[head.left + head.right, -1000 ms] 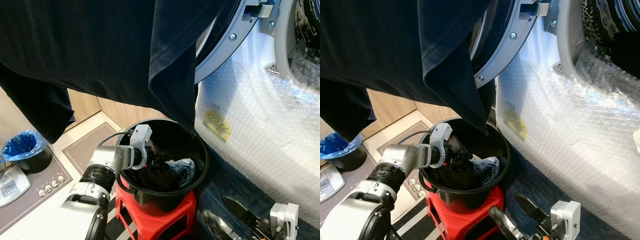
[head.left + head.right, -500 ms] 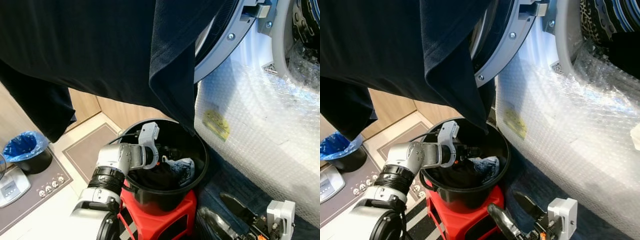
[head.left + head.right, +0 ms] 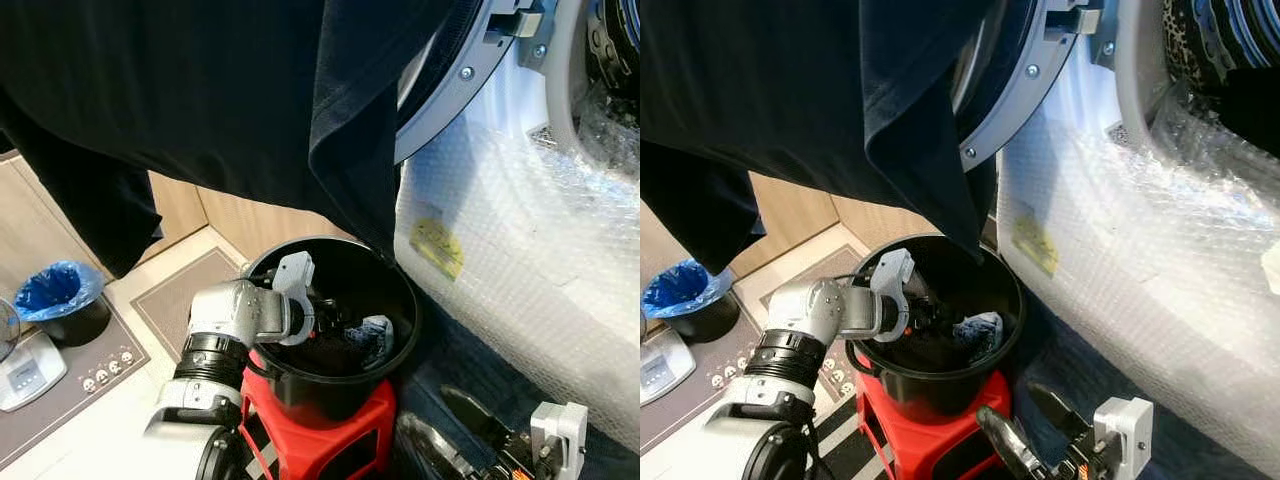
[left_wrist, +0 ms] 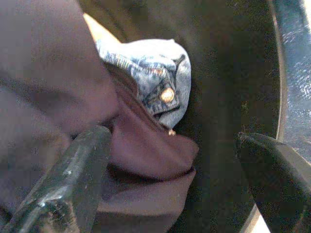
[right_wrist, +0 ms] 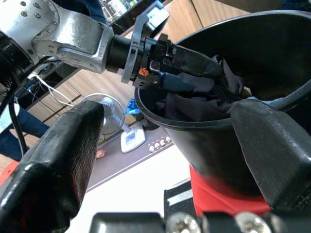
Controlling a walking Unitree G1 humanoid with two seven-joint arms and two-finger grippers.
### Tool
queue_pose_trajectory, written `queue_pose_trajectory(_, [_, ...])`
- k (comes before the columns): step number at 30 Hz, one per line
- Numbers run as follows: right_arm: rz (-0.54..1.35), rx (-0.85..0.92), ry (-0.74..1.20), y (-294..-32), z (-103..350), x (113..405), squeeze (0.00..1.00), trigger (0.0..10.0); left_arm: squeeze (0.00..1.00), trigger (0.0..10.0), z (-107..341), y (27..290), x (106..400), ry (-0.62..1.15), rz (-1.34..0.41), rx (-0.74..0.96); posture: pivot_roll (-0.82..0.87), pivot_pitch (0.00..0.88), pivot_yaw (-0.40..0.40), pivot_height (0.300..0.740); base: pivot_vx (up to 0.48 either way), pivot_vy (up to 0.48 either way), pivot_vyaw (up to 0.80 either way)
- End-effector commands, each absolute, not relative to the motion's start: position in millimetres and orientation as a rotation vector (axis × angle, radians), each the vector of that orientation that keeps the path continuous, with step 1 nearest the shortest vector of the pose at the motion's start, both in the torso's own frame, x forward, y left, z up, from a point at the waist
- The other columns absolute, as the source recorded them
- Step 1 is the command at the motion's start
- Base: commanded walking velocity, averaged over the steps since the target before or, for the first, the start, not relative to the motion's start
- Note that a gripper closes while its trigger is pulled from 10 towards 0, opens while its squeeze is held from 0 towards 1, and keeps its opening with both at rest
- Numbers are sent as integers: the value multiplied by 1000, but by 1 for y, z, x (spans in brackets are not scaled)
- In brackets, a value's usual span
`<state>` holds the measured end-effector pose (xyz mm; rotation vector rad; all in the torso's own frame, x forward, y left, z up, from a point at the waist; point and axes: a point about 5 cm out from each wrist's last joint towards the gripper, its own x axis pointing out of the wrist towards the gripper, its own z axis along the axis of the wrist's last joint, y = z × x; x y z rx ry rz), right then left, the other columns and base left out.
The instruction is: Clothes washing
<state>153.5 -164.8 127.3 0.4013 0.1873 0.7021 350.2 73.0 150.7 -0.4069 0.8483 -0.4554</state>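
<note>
Clothes (image 4: pixel 146 145) — dark folds, denim scrap — fill black bucket (image 3: pixel 400 340).

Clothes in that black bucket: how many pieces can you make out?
2: a dark garment heaped under the left gripper, and a blue denim piece beside it against the black bucket wall. More may lie hidden underneath.

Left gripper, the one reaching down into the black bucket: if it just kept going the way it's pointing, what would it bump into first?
Most likely the dark garment piled in the black bucket: the left gripper is open right over it, with the denim piece just beyond. Depth is hard to judge.
</note>
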Motion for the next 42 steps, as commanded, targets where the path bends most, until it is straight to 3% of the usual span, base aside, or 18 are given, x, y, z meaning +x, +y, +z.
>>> queue_pose_trajectory(1, [690,408,199,-165,123,152,0,10000,0,10000,147,78,347,867,-429,-422,-155,170,50,740,0,0,0])
queue_pose_trajectory(27, [676,391,194,-166,124,152,0,10000,0,10000,112,103,349,981,-291,-502,-176,169,49,740,0,0,0])
queue_pose_trajectory(42, [668,386,206,-168,128,148,0,10000,0,10000,86,124,352,930,-290,-411,-195,215,30,740,0,0,0])
